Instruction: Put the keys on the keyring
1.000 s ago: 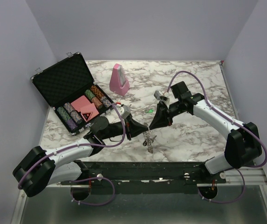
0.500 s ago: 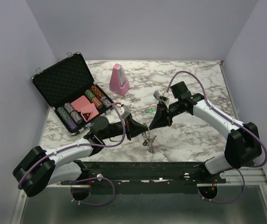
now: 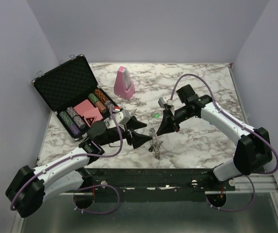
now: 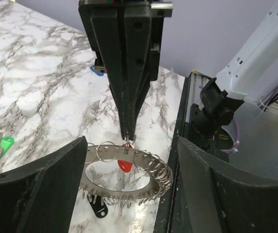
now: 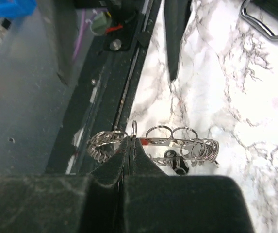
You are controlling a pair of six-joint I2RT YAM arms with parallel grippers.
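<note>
The keyring is a silvery band hung with many small split rings, held a little above the marble between my two arms. My right gripper is shut on its rim, next to a red-capped key. A black-capped key lies on the table under the ring. My left gripper is open, its fingers standing on either side of the keyring without touching it. In the top view the keyring hangs at the tip of the right gripper, with the left gripper just to its left. A green-capped key lies on the table behind.
An open black case of poker chips stands at the back left and a pink metronome behind the middle. The table's near edge and black rail run right beside the keyring. A small blue object lies farther back.
My left gripper has opened. My right gripper stays shut and now carries the keyring alone.
</note>
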